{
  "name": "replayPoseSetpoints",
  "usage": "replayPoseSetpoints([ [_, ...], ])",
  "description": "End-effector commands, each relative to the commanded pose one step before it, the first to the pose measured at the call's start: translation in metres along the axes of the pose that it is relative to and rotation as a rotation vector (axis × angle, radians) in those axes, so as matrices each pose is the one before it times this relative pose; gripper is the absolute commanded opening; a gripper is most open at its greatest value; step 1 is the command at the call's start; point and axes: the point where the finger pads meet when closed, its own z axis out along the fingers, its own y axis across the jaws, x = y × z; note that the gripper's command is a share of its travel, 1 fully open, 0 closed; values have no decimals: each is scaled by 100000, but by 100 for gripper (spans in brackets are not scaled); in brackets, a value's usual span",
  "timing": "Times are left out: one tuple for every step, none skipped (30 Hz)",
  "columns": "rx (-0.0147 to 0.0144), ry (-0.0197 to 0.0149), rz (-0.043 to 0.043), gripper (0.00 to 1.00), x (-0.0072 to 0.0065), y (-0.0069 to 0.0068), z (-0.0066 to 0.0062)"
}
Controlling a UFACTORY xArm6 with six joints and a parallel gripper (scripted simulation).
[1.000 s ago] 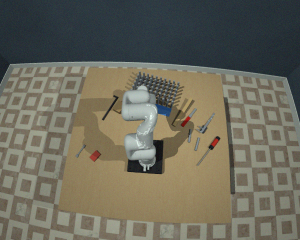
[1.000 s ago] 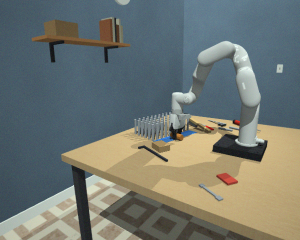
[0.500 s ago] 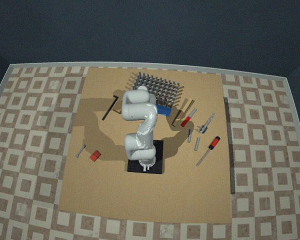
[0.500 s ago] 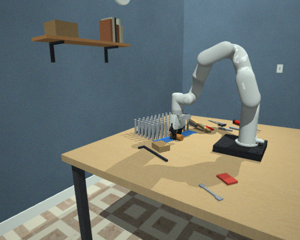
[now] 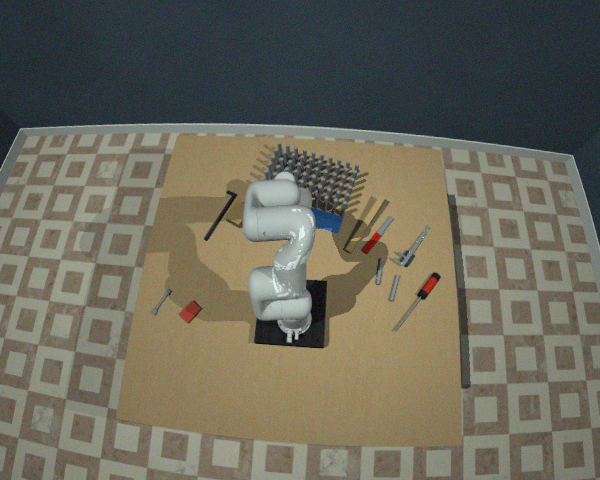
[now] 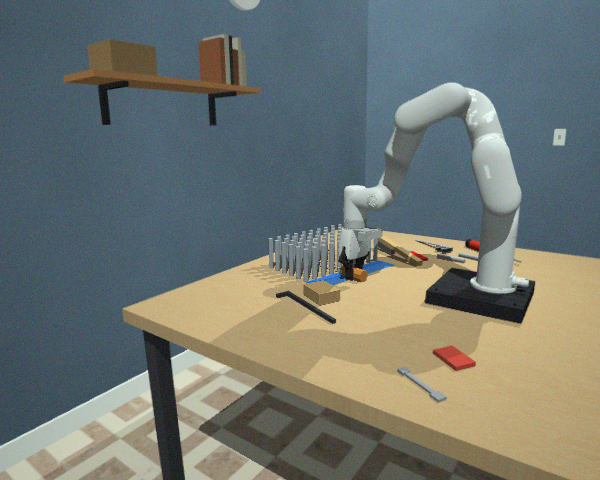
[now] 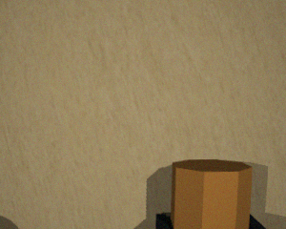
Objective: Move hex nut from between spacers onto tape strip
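Note:
My gripper (image 6: 353, 268) is shut on the orange-brown handle of the hook pick (image 6: 360, 274) (image 7: 211, 197), low over the blue strip of tape (image 5: 328, 221) (image 6: 380, 266). The handle's butt end faces the robot base. The pick's shaft and hook are hidden. The spacers (image 6: 304, 258) (image 5: 346, 183) stand in several rows just beyond the tape; those that show look upright. The arm covers part of the rows and of the tape in the top view. The hex nut cannot be made out in any view.
A tan block (image 6: 321, 292) and a black angled bar (image 5: 218, 218) (image 6: 309, 307) lie beside the tape's near end. A long wooden piece (image 5: 374, 210), a red-handled tool (image 5: 375, 241) and calipers (image 5: 415, 246) lie right. A red block (image 5: 190, 312) (image 6: 454, 357) lies left of the base.

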Motion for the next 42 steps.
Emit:
replayPoseSetpoints([
  [-160, -377, -6, 0, -10, 64, -131],
  [0, 1, 0, 0, 46, 0, 0],
  [0, 1, 0, 0, 51, 0, 0],
  [0, 1, 0, 0, 57, 0, 0],
  [0, 1, 0, 0, 62, -1, 0],
  [0, 1, 0, 0, 68, 0, 0],
  [0, 0, 0, 0, 73, 0, 0],
  [0, 0, 0, 0, 0, 0, 0],
  [0, 0, 0, 0, 0, 0, 0],
  [0, 0, 0, 0, 79, 0, 0],
  [0, 0, 0, 0, 85, 0, 0],
  [0, 0, 0, 0, 91, -1, 0],
  [0, 0, 0, 0, 97, -1, 0],
  [0, 0, 0, 0, 103, 0, 0],
  [0, 0, 0, 0, 109, 0, 0],
  [0, 0, 0, 0, 115, 0, 0],
  [0, 0, 0, 0, 121, -1, 0],
  [0, 0, 0, 0, 127, -1, 0],
  [0, 0, 0, 0, 133, 0, 0],
  [0, 0, 0, 0, 139, -1, 0],
  [0, 0, 0, 0, 145, -1, 0],
  [0, 0, 0, 0, 151, 0, 0],
  [0, 0, 0, 0, 156, -1, 0],
  [0, 0, 0, 0, 162, -1, 0],
  [0, 0, 0, 0, 0, 0, 0],
  [0, 0, 0, 0, 0, 0, 0],
  [0, 0, 0, 0, 168, -1, 0],
  [0, 0, 0, 0, 173, -1, 0],
  [0, 0, 0, 0, 178, -1, 0],
  [0, 0, 0, 0, 184, 0, 0],
  [0, 0, 0, 0, 189, -1, 0],
  [0, 0, 0, 0, 193, -1, 0],
  [0, 0, 0, 0, 198, 0, 0],
  [0, 0, 0, 0, 203, -1, 0],
  [0, 0, 0, 0, 207, -1, 0],
  [0, 0, 0, 0, 211, -1, 0],
  [0, 0, 0, 0, 215, -1, 0],
  [0, 0, 0, 0, 220, -1, 0],
  [0, 0, 0, 0, 223, -2, 0],
  [0, 0, 0, 0, 227, -1, 0],
  [0, 0, 0, 0, 229, -2, 0],
  [0, 0, 0, 0, 0, 0, 0],
])
